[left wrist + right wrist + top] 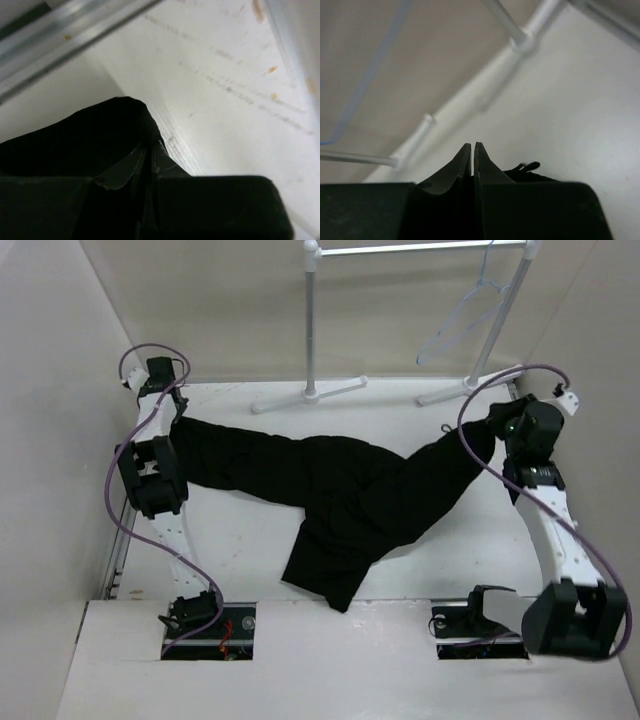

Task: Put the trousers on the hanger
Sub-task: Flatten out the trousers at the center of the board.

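Find the large plain black fabric trousers [340,490] sprawled across the middle of the white worktop [230,550], one end drawn out to 10 o'clock, the other to 2 o'clock, and a loose folded lump sagging toward 6 o'clock. Read the left claw [172,412] as closed, fingers pressed together with black cloth bunched right against them in the left wrist view, and judge it to be pinching the 10 o'clock end. Read the right claw [482,437] likewise as closed, fingers all but touching, a scrap of black cloth peeking out just behind them, and treat it as gripping the 2 o'clock end, perhaps only by a thin edge. Look up to 1 o'clock for the thin pale translucent triangular hanger [470,315], hanging from the rail of the white garment rack [312,320], well apart from the cloth. To do this step well, lay the trousers out on the worktop and let go of the 10 o'clock end. Avoid pulling the ends hard apart, for fear of tearing a shallow pinch loose, likeliest on the right. Steer clear of the rack's feet and post, and approach the hanger slowly, wary of swinging or unhooking so light a thing with a nudge.
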Controlling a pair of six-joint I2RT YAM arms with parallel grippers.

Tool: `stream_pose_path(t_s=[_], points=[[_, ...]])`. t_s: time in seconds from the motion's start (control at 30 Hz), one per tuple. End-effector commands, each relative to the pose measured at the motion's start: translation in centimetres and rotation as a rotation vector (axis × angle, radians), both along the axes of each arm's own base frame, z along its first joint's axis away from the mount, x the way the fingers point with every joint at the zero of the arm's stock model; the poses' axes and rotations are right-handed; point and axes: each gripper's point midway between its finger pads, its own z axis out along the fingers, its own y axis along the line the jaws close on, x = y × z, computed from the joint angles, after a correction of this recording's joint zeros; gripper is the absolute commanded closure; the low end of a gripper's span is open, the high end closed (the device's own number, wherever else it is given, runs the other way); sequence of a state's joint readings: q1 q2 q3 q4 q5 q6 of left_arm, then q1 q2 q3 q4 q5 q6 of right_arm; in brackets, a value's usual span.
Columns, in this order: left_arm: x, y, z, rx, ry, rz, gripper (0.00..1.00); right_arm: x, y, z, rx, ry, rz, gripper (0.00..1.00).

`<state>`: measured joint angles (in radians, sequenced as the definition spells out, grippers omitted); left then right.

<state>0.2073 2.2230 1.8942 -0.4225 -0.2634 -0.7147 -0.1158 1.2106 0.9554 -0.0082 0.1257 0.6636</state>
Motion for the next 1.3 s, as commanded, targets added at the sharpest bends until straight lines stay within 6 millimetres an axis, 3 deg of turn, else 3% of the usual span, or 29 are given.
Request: stream_pose_path(t_s=[0.0, 0.03, 0.13, 0.2, 0.27, 0.37, 0.43, 0.47, 0.57, 0.63, 0.7, 0.77, 0.83, 0.93, 1.0, 1.07, 1.27], points=[[1.0, 2.5, 9.1, 0.054, -0.218, 0.103, 0.97, -1.2, -0.7, 5.3, -0.049, -0.223, -0.043, 0.9], [1.0, 2.9, 9.0, 0.061, -0.216, 0.116, 0.97, -1.3, -1.1, 4.2, -0.037, -0.212, -0.057, 0.88], [1.7, 3.4, 7.6, 0.065, -0.191, 0.127, 0.95, -0.2, -3.1, -1.7, 0.048, -0.038, -0.108, 0.73], [2.5, 3.4, 6.7, 0.062, -0.191, 0.122, 0.88, 0.2, -4.3, -6.2, 0.105, 0.113, -0.154, 0.54], [3.5, 2.9, 6.5, 0.045, -0.199, 0.087, 0.65, -0.8, -5.5, -9.0, 0.156, 0.227, -0.225, 0.37], [2.6, 0.3, 7.7, -0.003, -0.211, 0.009, 0.31, -2.2, -5.9, -8.6, 0.129, 0.221, -0.285, 0.25], [0.1, -3.2, 8.6, -0.026, -0.211, -0.053, 0.28, -2.5, -3.7, -8.0, 0.092, 0.217, -0.233, 0.26], [-1.1, -5.0, 8.8, -0.028, -0.208, -0.083, 0.28, -2.6, -2.3, -7.8, 0.074, 0.22, -0.194, 0.32], [-8.0, -13.1, 8.3, -0.037, -0.172, -0.237, 0.35, -3.8, 2.9, -8.9, 0.047, 0.272, -0.046, 0.75], [-13.4, -19.7, 7.3, -0.045, -0.132, -0.383, 0.53, -5.3, 6.1, -10.3, 0.026, 0.323, 0.041, 0.87], [-19.6, -25.9, 6.3, -0.041, -0.069, -0.554, 0.67, -6.8, 8.1, -11.6, 0.015, 0.363, 0.099, 0.86], [-25.9, -29.7, 5.1, -0.01, 0.013, -0.68, 0.72, -7.7, 8.9, -11.9, 0.031, 0.375, 0.117, 0.78], [-31.3, -33.0, 3.9, -0.026, 0.083, -0.78, 0.69, -8.3, 9.2, -11.8, 0.039, 0.365, 0.126, 0.61], [-37.3, -38.5, 2.1, -0.055, 0.159, -0.993, 0.51, -8.5, 9.4, -11.1, 0.057, 0.348, 0.146, 0.47], [-39.7, -41.5, 1.4, -0.033, 0.191, -1.104, 0.42, -8.7, 8.9, -10.3, 0.075, 0.331, 0.141, 0.43], [-40.8, -43.0, 0.5, 0.018, 0.203, -1.155, 0.36, -9.2, 8.4, -9.6, 0.097, 0.311, 0.13, 0.4], [-40.1, -45.9, -1.7, 0.091, 0.197, -1.22, 0.34, -11.1, 6.7, -9.9, 0.17, 0.301, 0.09, 0.34]])
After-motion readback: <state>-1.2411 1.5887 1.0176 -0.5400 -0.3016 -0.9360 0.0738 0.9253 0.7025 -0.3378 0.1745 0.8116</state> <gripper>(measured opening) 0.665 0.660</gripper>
